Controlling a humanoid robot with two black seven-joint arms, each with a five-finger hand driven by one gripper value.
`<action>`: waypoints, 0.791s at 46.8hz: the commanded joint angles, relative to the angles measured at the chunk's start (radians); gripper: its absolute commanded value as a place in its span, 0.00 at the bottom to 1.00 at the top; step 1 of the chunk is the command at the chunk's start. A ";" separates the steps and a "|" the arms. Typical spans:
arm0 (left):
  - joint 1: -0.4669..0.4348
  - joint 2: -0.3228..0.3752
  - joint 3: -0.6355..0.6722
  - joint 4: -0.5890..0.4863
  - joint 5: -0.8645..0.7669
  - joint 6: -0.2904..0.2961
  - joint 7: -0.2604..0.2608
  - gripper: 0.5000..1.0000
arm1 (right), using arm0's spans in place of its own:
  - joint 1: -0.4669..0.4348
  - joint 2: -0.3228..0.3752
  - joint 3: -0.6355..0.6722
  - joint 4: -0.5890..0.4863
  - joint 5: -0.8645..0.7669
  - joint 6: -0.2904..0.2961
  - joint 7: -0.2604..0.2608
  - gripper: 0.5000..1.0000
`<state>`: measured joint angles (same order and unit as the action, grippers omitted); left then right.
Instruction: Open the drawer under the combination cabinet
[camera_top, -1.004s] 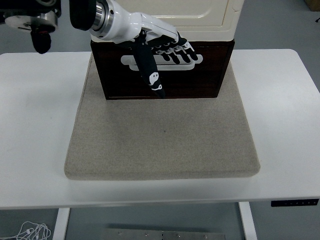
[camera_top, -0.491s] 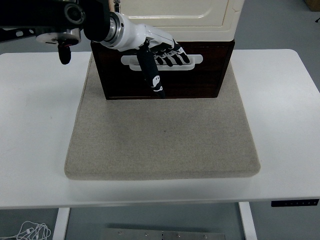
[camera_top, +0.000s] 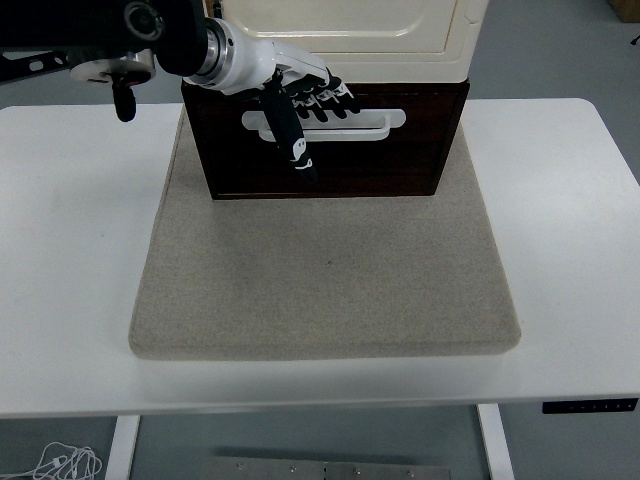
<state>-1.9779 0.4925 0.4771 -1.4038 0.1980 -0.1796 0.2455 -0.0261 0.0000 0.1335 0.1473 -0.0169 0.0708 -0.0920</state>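
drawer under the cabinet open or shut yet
Shut: the drawer front sits flush beneath the cabinet, left hand at its handle.

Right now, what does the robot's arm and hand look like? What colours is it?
The left arm is black, ending in a shiny silver ring at the wrist. The left robot hand has a white back and black-and-white jointed fingers. Its thumb is black with small white marks. The right arm is not in view.

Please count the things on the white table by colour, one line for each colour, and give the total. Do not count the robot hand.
Cream: 1, the cabinet top
Dark brown: 1, the drawer with a white handle
Beige-grey: 1, the mat
Total: 3
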 joint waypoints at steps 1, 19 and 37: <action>0.002 -0.002 0.000 0.005 0.000 0.000 0.000 1.00 | 0.000 0.000 0.000 0.000 0.000 0.000 0.000 0.85; 0.027 -0.022 0.000 0.045 0.001 -0.003 0.003 1.00 | 0.000 0.000 0.000 0.000 0.000 0.000 0.000 0.85; 0.063 -0.051 0.008 0.086 0.003 -0.005 0.003 1.00 | 0.000 0.000 0.000 0.000 0.000 0.000 0.000 0.86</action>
<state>-1.9165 0.4435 0.4847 -1.3198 0.2010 -0.1840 0.2486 -0.0263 0.0000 0.1334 0.1473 -0.0168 0.0704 -0.0921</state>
